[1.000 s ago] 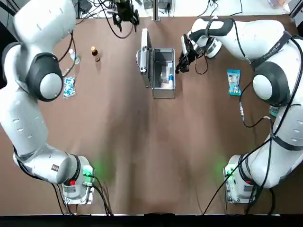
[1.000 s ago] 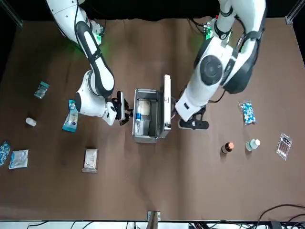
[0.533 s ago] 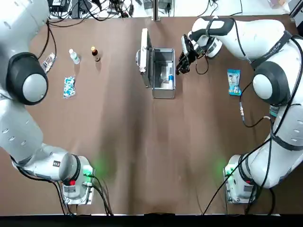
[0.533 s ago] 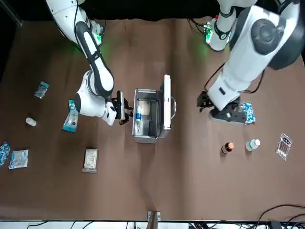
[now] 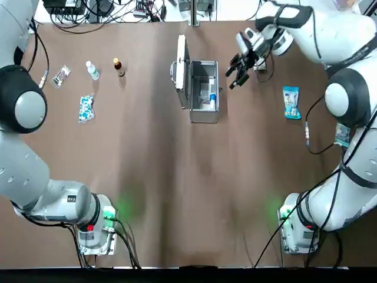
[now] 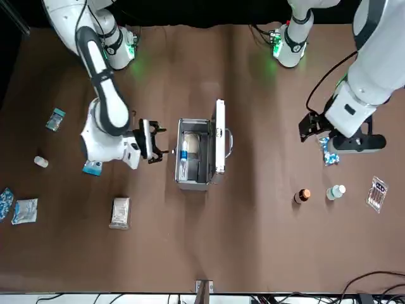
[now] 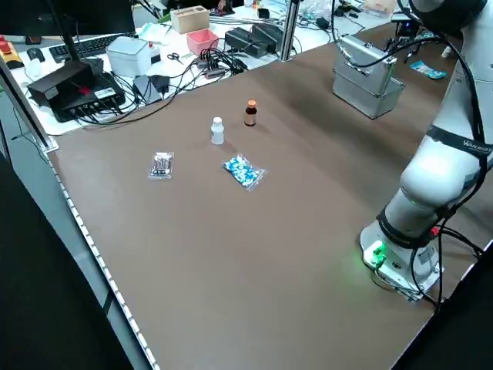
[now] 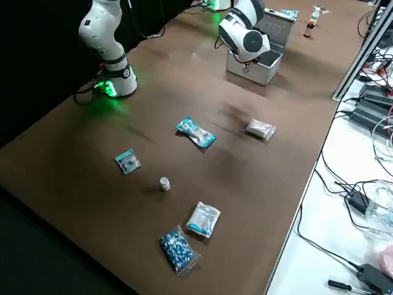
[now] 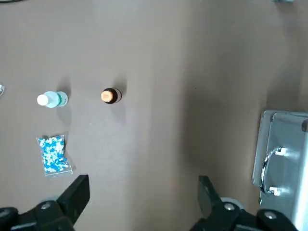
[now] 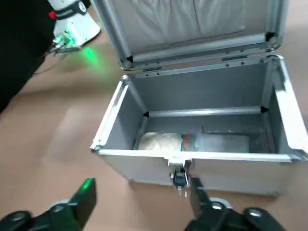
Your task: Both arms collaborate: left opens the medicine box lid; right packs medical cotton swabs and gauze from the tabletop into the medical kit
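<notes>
Open silver case, both grippers held apart from it.
The lid point(image 5: 182, 73) is tipped back upright on the left of the case point(image 5: 204, 118), inside which a pale packet point(image 6: 192, 144) and a blue-capped item point(image 6: 183, 166) are held. The left gripper point(image 9: 144, 180) is raised near the blue-and-white speckled packet point(image 9: 54, 154), its fingers spread and empty. The right gripper point(image 10: 144, 183) is positioned just beside the case's latch side, fingers likewise parted with nothing gripped. The swab packet point(image 5: 291, 102) and white gauze packet point(image 6: 120, 213) are seen on the tabletop point(image 5: 165, 194), right of the case.
</notes>
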Robot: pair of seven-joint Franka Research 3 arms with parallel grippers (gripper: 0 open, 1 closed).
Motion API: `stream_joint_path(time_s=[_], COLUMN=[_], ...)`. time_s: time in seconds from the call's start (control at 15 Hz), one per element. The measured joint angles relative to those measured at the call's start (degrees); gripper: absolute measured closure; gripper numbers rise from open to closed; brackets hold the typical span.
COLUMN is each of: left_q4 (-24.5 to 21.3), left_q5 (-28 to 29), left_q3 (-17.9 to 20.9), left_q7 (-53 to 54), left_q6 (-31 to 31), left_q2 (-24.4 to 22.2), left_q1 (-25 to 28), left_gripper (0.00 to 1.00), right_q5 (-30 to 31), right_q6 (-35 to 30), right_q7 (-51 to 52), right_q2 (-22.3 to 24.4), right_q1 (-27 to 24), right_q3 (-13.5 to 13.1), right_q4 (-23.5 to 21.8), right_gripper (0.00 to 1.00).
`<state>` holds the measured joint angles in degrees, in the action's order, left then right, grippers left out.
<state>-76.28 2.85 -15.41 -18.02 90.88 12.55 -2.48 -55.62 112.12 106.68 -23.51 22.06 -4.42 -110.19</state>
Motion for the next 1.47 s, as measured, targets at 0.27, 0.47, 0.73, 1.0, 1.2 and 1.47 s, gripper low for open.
stream_joint_path(time_s=[0.27, 0.47, 0.73, 1.0, 1.2, 1.47], left_q4=[-0.2, -0.3, -0.8, -1.0, -1.2, -1.3], left_q5=[-1.7, -1.9, -1.9, -1.9, -1.9, -1.9], left_q3=[-0.1, -0.3, -1.5, -1.9, -2.0, -2.0], left_q7=[0.3, 0.6, 1.6, 2.4, 2.4, 2.4], left_q6=[-0.1, -0.1, -0.1, -0.1, -0.1, -0.1], left_q2=[-1.0, -1.2, -1.2, -1.6, -1.8, -1.8], left_q1=[4.3, 4.9, 4.8, 4.8, 4.8, 4.8], left_gripper=[0.00, 0.00, 0.00, 0.00, 0.00, 0.00], right_q5=[9.8, 13.2, 17.0, 23.5, 24.7, 25.2], right_q6=[-11.9, -14.5, -14.5, -17.1, -20.7, -23.5], right_q7=[-4.4, -6.8, -14.5, -26.7, -35.8, -43.0], right_q2=[0.8, 0.8, 0.8, 0.9, 1.2, 1.2], right_q1=[-10.5, -15.9, -21.1, -25.0, -27.1, -29.2], right_q3=[-1.2, -1.4, -1.5, -1.5, -1.5, -1.5], right_q4=[7.6, 12.8, 18.3, 27.3, 32.6, 33.5], right_gripper=[0.01, 0.01, 0.02, 0.05, 0.04, 0.02])
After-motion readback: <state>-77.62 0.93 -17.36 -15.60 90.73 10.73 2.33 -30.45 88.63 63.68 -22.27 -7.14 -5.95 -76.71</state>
